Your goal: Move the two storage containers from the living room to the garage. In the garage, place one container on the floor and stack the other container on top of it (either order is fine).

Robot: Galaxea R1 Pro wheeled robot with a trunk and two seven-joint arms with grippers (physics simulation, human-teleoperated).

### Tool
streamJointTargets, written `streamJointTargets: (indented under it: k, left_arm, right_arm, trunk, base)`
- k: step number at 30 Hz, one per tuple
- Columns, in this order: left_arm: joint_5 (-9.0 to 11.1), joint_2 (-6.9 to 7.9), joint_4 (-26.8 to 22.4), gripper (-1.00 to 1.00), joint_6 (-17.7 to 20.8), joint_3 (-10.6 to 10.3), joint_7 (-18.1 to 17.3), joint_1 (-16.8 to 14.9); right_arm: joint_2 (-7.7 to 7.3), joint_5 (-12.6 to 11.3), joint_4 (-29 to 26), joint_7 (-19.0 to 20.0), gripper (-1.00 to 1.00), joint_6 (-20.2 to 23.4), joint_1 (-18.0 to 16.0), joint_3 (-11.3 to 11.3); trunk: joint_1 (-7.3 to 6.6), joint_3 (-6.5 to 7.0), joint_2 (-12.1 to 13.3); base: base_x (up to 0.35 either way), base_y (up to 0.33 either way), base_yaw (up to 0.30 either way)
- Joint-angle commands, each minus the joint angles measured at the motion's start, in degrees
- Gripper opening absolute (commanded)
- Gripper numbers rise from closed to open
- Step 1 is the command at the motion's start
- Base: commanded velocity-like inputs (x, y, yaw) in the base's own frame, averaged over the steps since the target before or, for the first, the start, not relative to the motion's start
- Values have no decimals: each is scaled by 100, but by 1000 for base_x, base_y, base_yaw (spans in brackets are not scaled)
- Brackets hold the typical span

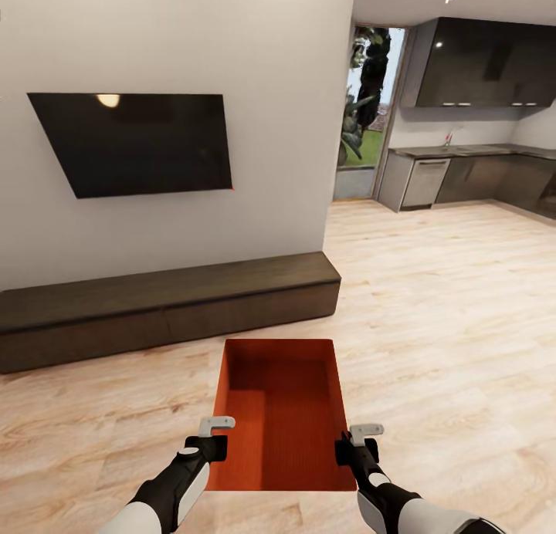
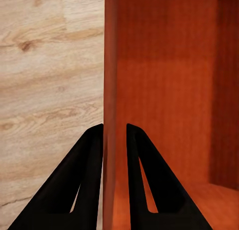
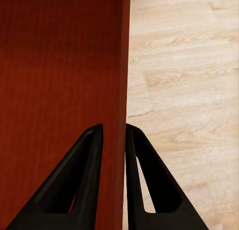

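We count one bin [image 1: 279,414], two grippers, one TV [image 1: 135,142] and one low cabinet [image 1: 166,306]. The bin is orange-red, rectangular and open on top, with thin plain walls and a flat, finely ribbed bottom; nothing lies in it that we can see. It sits out in front of us over the light plank floor [image 1: 455,326] of the living room, its long sides running away from us, its far end near the dark-brown cabinet under the black TV on the white wall [image 1: 255,48]. Whether it rests on the planks or is lifted a little, we cannot tell from these angles. The left gripper [image 1: 216,440] is at the bin's left wall, near our end; in the left wrist view its two black fingers [image 2: 87,180] straddle that wall, one outside over the planks and one inside, pinching the thin edge. The right gripper [image 1: 351,444] does the same on the right wall, and in the right wrist view its outer finger sits close against the wall, while a gap shows between the inner finger and the wall. Beyond the wall's corner, a kitchen [image 1: 463,171] with dark cupboards opens to the right.
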Motion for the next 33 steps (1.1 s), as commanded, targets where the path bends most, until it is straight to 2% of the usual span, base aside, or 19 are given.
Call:
streamJointTargets:
  k: [1,33]
  left_arm:
    - [16,6,15,-100,39,-30,91,2]
    - [8,6,9,-100,37,-30,92,2]
  right_arm:
    - [3,-78,-9,-28,-100,-66,-10,-159]
    - [3,-77,-9,-28,-100,-68,-10,-163]
  trunk:
    - [1,3,-5]
    - [1,300,-5]
  base:
    - [0,0,0]
    - [0,0,0]
